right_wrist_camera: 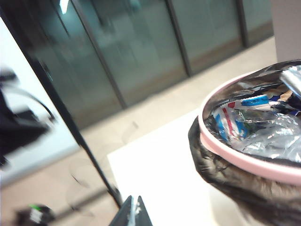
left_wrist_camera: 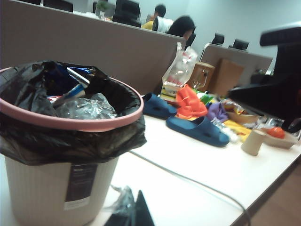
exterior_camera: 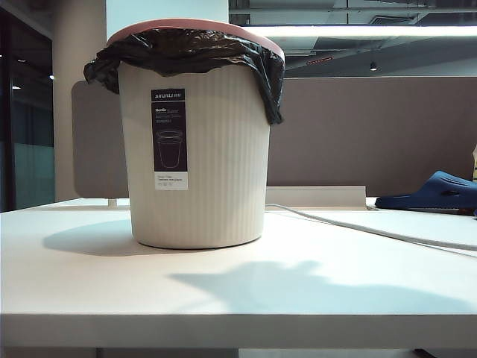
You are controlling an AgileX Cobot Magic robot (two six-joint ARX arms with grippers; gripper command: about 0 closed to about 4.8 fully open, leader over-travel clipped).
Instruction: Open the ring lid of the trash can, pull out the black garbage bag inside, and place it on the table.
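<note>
light: bright ceiling strip | shadows: soft, forward | wrist views: blurred

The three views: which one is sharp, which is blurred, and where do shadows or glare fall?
Exterior view: sharp; the cream ribbed trash can throws a shadow to the left on the white table, and a ceiling strip light glares. Left wrist view: soft, the far clutter hazy; the shut left hand is dark. Right wrist view: smeared background; the shut right hand and pale pink ring lid read clearer.
</note>
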